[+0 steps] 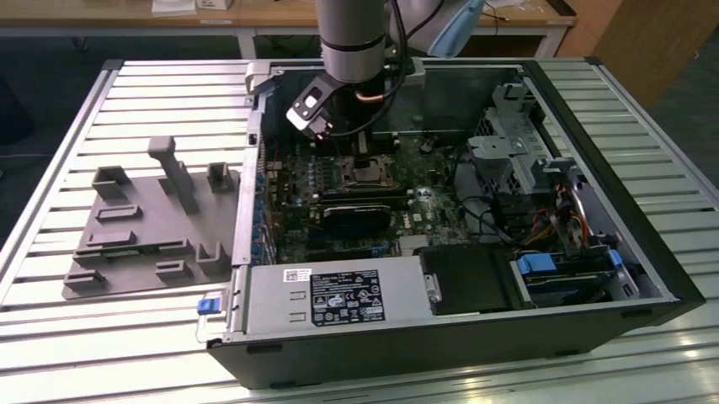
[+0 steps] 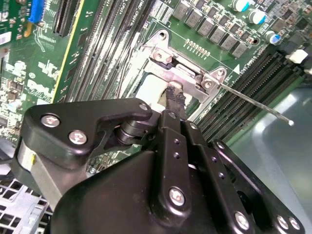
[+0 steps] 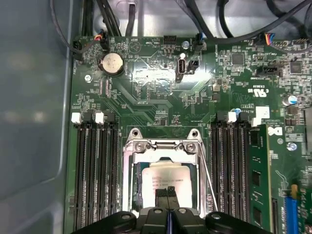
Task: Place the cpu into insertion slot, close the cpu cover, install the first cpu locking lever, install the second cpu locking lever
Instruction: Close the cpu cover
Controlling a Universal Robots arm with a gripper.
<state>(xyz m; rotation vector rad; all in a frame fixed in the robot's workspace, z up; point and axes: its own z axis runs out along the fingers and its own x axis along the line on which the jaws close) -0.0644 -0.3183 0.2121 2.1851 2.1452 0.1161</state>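
Observation:
The cpu [image 3: 158, 179] lies flat in the insertion slot [image 1: 365, 172] on the green board, its pale top [image 2: 150, 90] facing up. The silver cpu cover [image 3: 163, 146] frames it, and the chip shows through the cut-out. My gripper [image 3: 168, 191] hangs straight over the socket with its two black fingers pressed together and nothing between them; their tips [image 2: 175, 97] rest on the chip's top near the cover's edge [image 2: 183, 75]. A thin metal locking lever [image 2: 253, 102] sticks out from a corner of the socket, lifted off the board; another runs along the socket's side [image 3: 208, 175].
Black memory slots [image 3: 92, 170] flank the socket on both sides. The arm [image 1: 354, 50] reaches down into the open computer case [image 1: 663, 278], which lies on a slatted table. A green memory module [image 1: 359, 215] sits near the socket, and a grey fixture [image 1: 146, 227] lies at the exterior view's left.

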